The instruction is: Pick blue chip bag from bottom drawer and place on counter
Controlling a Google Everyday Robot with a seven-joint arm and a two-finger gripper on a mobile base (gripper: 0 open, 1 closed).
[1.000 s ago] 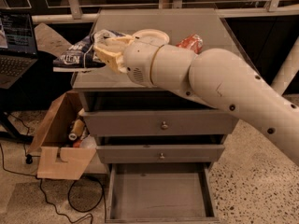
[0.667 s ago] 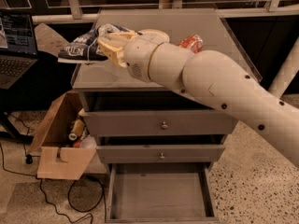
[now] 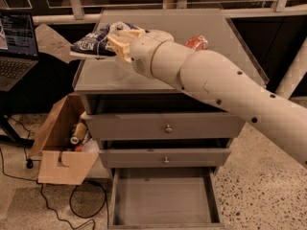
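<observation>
Two risks stand out. First, the blue chip bag (image 3: 91, 43), a small crumpled foil packet in dark blue and white, is pinched in the closed jaws of the cream-coloured two-finger gripper (image 3: 119, 43). It is held above the far left corner of the counter (image 3: 120, 78), the flat matte grey top of the drawer cabinet, and much of the bag juts out past the counter's left edge. Released here, I judge it would tip or slide off that edge toward the floor or the open brown cardboard box (image 3: 62, 166) below. It wants carrying further right before the jaws part. Second, the thick white robot arm (image 3: 216, 83) stretches across the counter just in front of the orange-red soda can (image 3: 196, 42) on the far right side. A sweep toward the far side could knock the can over.

As for containers, the bottom drawer (image 3: 163, 200), the lowest and deepest grey box of the cabinet, is pulled out toward the near side and shows only its plain grey floor. Both upper grey drawers (image 3: 144, 127), each with a small round knob, are shut, so their contents are hidden. The cardboard box, on the floor left of the cabinet, holds a few small items, one pale and cylindrical. The rest I cannot identify.
</observation>
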